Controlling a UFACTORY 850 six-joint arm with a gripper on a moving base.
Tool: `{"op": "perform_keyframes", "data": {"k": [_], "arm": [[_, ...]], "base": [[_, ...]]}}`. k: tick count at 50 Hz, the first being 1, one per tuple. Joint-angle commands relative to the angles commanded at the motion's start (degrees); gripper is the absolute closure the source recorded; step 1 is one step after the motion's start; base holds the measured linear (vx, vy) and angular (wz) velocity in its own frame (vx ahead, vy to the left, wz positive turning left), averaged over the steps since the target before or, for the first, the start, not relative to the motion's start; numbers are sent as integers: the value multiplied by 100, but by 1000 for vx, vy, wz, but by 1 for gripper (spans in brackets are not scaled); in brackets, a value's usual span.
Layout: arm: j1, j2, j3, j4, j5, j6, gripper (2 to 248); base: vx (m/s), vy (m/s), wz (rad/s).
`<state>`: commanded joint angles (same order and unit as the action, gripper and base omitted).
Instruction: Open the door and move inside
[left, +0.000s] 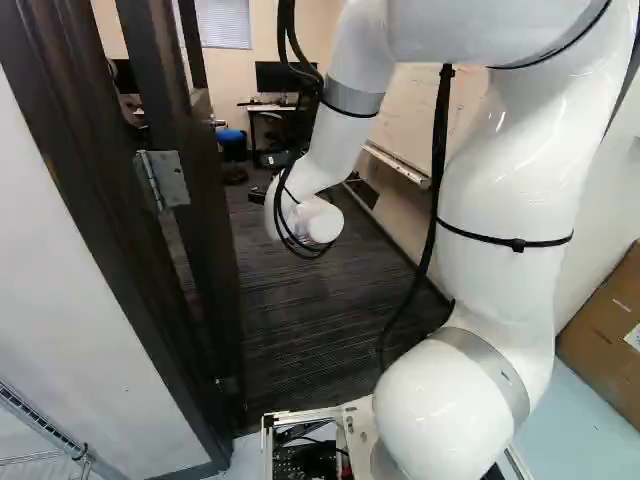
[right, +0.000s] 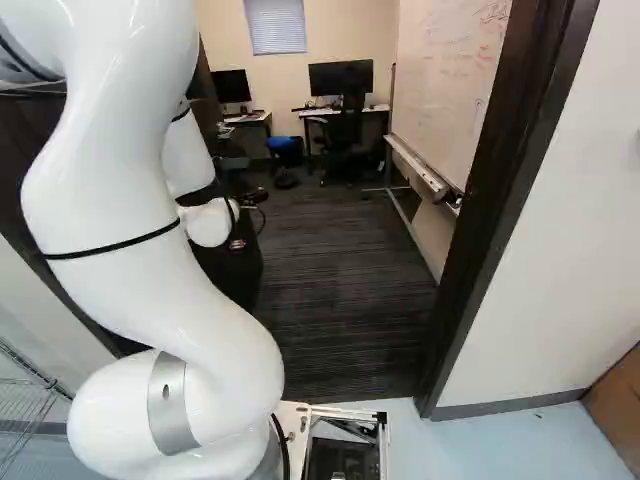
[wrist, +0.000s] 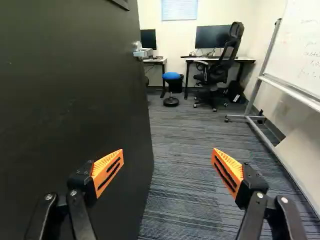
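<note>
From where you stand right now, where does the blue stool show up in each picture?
Left base view: upper part, left of the middle, just right of the open door's edge, blue stool.
Right base view: upper part, a little left of the middle, beside the black office chair.
Wrist view: well ahead of the open gripper, between the door's edge and the office chair.
Shared landmark: the window blind on the far wall.

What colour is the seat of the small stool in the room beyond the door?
The stool's seat is blue; the wrist view shows it best.
</note>
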<state>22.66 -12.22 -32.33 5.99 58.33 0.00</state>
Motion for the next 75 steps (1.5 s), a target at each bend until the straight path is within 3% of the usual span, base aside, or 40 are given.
{"op": "perform_keyframes", "data": {"k": [16, 32, 75], "arm": [[-155, 193, 187, -41, -57, 0, 3], [-441, 550, 532, -117, -162, 0, 3], [-1683, 2096, 2030, -445, -619, 0, 3]], "base": [[0, 0, 0], [0, 0, 0], [0, 0, 0]]}}
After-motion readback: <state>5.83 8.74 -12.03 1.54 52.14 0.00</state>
